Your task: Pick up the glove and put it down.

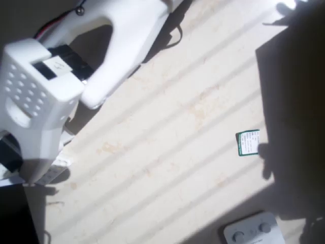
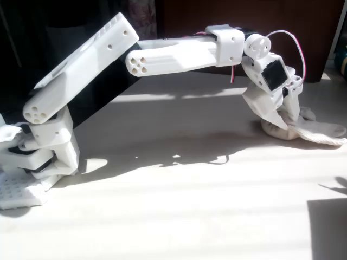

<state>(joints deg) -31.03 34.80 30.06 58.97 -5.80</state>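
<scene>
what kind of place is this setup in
Probably a home or hobby desk, not a factory. A white printed arm stands on a pale stone-look tabletop striped with sunlight, its jaws down at a cream glove, with a green card and a white buttoned device nearby.

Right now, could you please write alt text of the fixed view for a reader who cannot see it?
A white robot arm reaches across a pale, sunlit table, its gripper lowered onto a cream fabric glove lying at the right side. The fingers press into the glove's folds, but whether they are closed on it cannot be told.
</scene>
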